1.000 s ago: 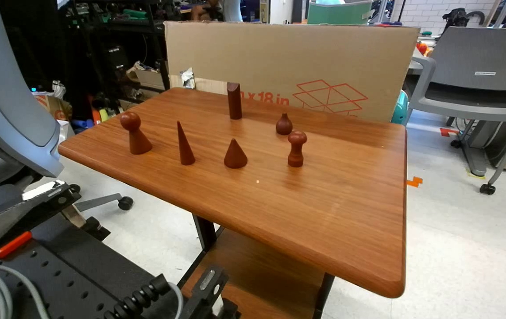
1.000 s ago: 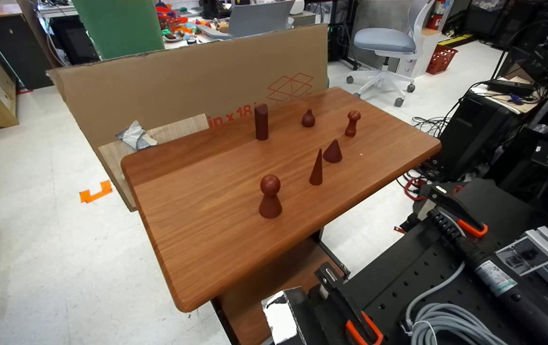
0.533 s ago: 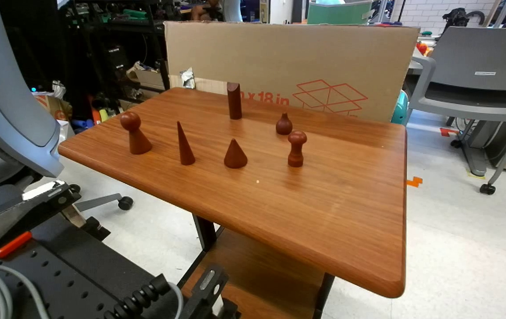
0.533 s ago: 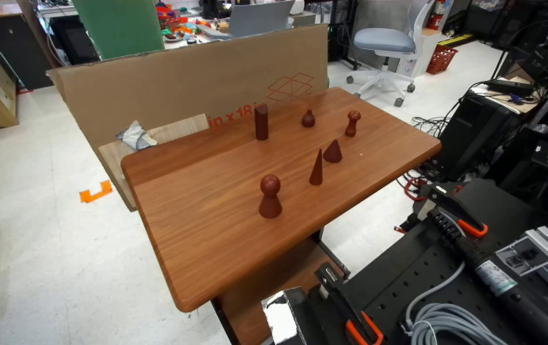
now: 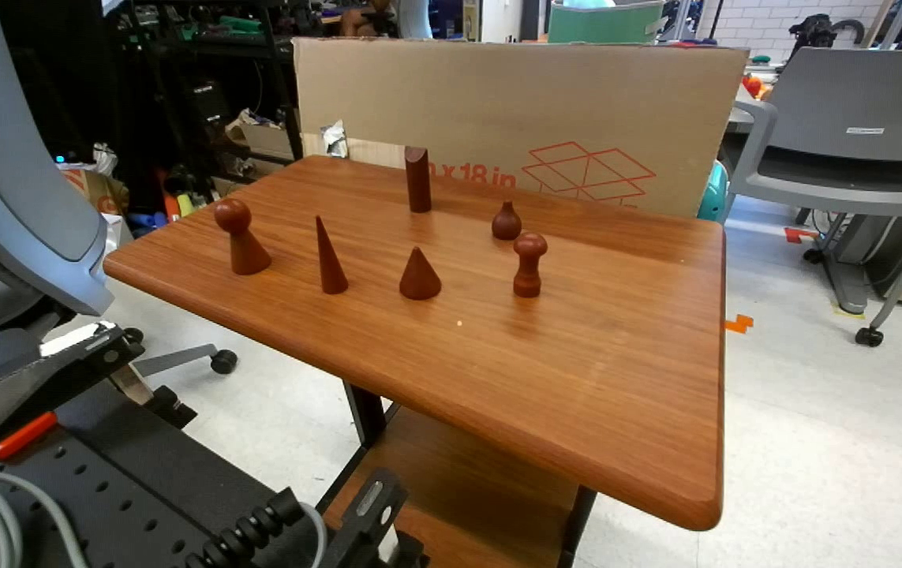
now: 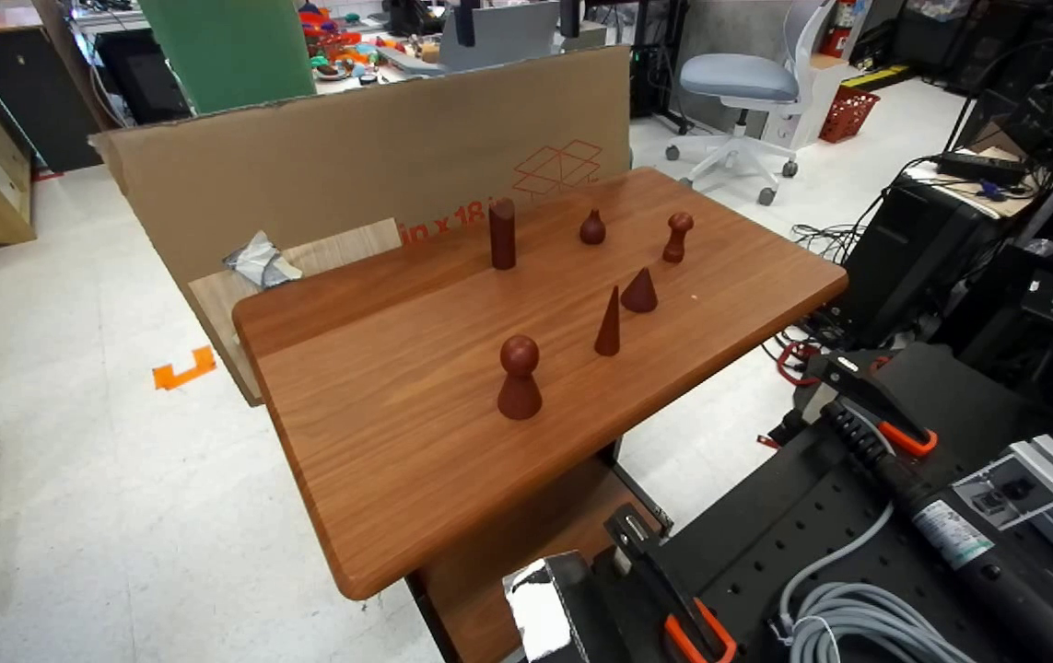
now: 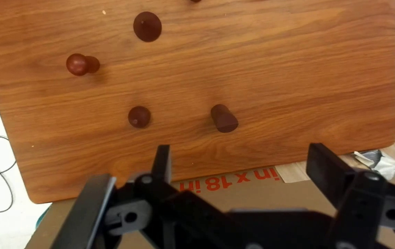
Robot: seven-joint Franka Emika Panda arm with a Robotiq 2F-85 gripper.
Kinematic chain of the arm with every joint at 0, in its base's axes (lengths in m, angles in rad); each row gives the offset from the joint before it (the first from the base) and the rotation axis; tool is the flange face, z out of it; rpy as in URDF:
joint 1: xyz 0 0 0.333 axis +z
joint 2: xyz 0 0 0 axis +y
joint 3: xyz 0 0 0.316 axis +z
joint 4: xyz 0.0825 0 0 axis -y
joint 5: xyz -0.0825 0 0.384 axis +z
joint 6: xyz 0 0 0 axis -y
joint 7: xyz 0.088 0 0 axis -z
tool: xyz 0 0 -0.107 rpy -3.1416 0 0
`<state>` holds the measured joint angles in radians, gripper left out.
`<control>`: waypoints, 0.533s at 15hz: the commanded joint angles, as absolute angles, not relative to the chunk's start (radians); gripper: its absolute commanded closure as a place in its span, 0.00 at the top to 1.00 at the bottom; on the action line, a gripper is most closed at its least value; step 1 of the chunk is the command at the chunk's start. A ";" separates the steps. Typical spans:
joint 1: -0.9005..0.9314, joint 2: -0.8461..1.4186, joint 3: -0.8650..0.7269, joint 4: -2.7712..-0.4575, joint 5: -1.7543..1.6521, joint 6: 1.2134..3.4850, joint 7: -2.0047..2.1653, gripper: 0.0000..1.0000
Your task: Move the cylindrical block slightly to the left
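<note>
The cylindrical block, a slim dark reddish-brown post, stands upright near the table edge by the cardboard in both exterior views (image 5: 418,180) (image 6: 503,236). Its top looks partly slanted. In the wrist view the block (image 7: 224,118) shows from above, beyond the fingertips and between their lines. My gripper (image 7: 241,148) is wide open with nothing between its fingers. In an exterior view only its dark fingertips (image 6: 517,20) show at the top edge, high above the table. The gripper is out of sight in the remaining exterior view.
On the wooden table (image 5: 593,355) stand a ball-topped piece (image 5: 245,241), a tall cone (image 5: 331,260), a short cone (image 5: 420,276), a small bulb-shaped piece (image 5: 507,222) and a knob-topped piece (image 5: 528,267). A cardboard sheet (image 5: 577,102) rises along the far edge.
The gripper's fingertips have come into sight at the top edge of an exterior view, where none showed before. The block and other pieces have not moved.
</note>
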<state>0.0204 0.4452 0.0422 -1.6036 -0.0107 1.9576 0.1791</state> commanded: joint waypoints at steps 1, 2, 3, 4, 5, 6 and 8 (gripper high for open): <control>0.046 0.507 0.015 -1.584 -0.025 2.025 0.200 1.00; 0.044 0.523 0.015 -1.588 -0.023 2.053 0.181 1.00; 0.044 0.538 0.015 -1.585 -0.019 2.060 0.177 1.00; 0.045 0.552 0.016 -1.584 -0.019 2.076 0.169 1.00; 0.046 0.565 0.019 -1.583 -0.017 2.081 0.162 1.00; 0.051 0.576 0.020 -1.586 -0.022 2.094 0.154 1.00; 0.058 0.600 0.021 -1.582 -0.028 2.101 0.135 1.00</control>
<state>0.0370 0.5641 0.0306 -1.6042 -0.0108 2.0777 0.1622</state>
